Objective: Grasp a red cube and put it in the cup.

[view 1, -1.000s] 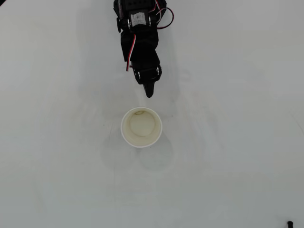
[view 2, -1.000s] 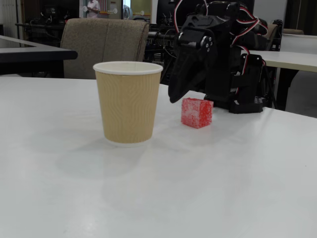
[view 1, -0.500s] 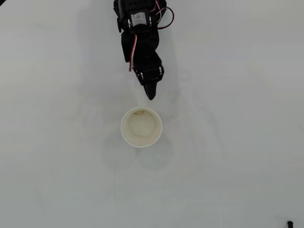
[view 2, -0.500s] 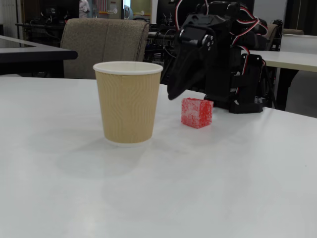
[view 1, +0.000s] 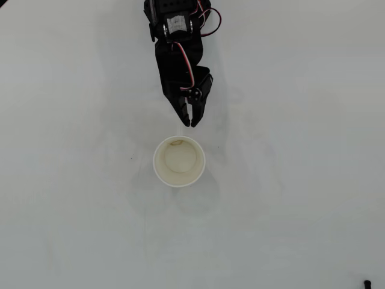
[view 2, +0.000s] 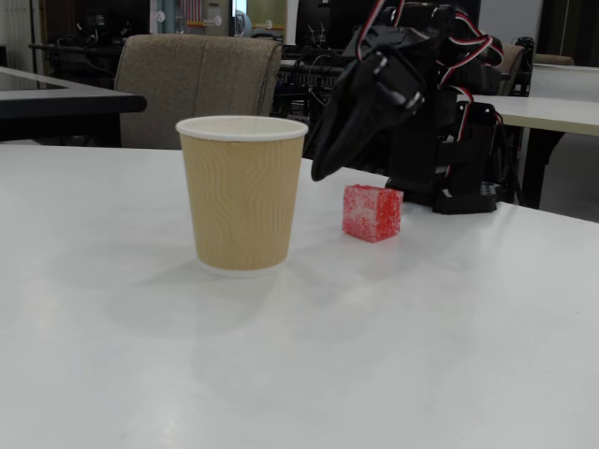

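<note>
Cube [view 2: 372,212] sits on the table [view 2: 393,337] in the fixed view, below and just right of the pincer [view 2: 319,171], apart from it and free of any grip. Left of the pincer in that view stands the cup [view 2: 242,193], upright, tan outside with a white rim, near the tips but not touching. In the overhead view the cup [view 1: 178,161] lies just below the pincer [view 1: 189,123], and the cube is hidden under the arm. The fingers [view 1: 201,96] spread a little near their base and meet at the tips, holding nothing.
</note>
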Robot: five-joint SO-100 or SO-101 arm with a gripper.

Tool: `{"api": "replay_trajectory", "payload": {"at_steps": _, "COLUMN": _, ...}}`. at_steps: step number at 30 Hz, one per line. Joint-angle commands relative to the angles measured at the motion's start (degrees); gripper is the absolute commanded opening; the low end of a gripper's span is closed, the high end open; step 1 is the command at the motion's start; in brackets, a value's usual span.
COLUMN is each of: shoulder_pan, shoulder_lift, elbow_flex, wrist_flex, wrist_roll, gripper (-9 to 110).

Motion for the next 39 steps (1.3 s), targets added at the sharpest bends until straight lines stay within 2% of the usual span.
{"api": "replay_trajectory", "payload": {"at_steps": 1, "shoulder_pan": 1.67, "shoulder_lift": 0.88, "elbow_flex": 4.31, "wrist_flex": -1.41, "wrist_roll": -9.49, "gripper": 0}}
{"api": "replay_trajectory", "payload": {"at_steps": 3, "shoulder_pan": 2.20, "shoulder_lift": 0.88, "elbow_flex": 4.31, "wrist_flex": -3.08, "wrist_roll": -9.84, "gripper": 0}}
{"api": "replay_trajectory", "payload": {"at_steps": 8, "shoulder_pan": 5.45, "shoulder_lift": 0.88, "elbow_flex": 4.31, "wrist_flex": 0.35, "wrist_roll": -27.16, "gripper": 1}}
{"api": "replay_trajectory", "payload": {"at_steps": 12, "shoulder_pan": 6.59, "shoulder_lift": 0.88, "elbow_flex": 4.31, "wrist_flex": 2.29, "wrist_roll": -29.88, "gripper": 1}}
{"api": "replay_trajectory", "payload": {"at_steps": 13, "shoulder_pan": 6.94, "shoulder_lift": 0.88, "elbow_flex": 4.31, "wrist_flex": 2.72, "wrist_roll": -29.97, "gripper": 3}}
{"api": "replay_trajectory", "payload": {"at_steps": 14, "shoulder_pan": 7.29, "shoulder_lift": 0.88, "elbow_flex": 4.31, "wrist_flex": 3.16, "wrist_roll": -29.97, "gripper": 10}}
{"api": "replay_trajectory", "payload": {"at_steps": 15, "shoulder_pan": 7.82, "shoulder_lift": 0.88, "elbow_flex": 4.31, "wrist_flex": 3.78, "wrist_roll": -29.97, "gripper": 25}}
{"api": "replay_trajectory", "payload": {"at_steps": 16, "shoulder_pan": 8.61, "shoulder_lift": 0.88, "elbow_flex": 4.31, "wrist_flex": 4.04, "wrist_roll": -29.97, "gripper": 26}}
{"api": "replay_trajectory", "payload": {"at_steps": 22, "shoulder_pan": 10.37, "shoulder_lift": 0.97, "elbow_flex": 4.31, "wrist_flex": 3.52, "wrist_roll": -30.15, "gripper": 26}}
{"api": "replay_trajectory", "payload": {"at_steps": 31, "shoulder_pan": 14.68, "shoulder_lift": 0.97, "elbow_flex": 4.31, "wrist_flex": 2.20, "wrist_roll": -37.09, "gripper": 26}}
{"api": "replay_trajectory", "payload": {"at_steps": 39, "shoulder_pan": 15.12, "shoulder_lift": 0.97, "elbow_flex": 4.31, "wrist_flex": 2.29, "wrist_roll": -36.74, "gripper": 26}}
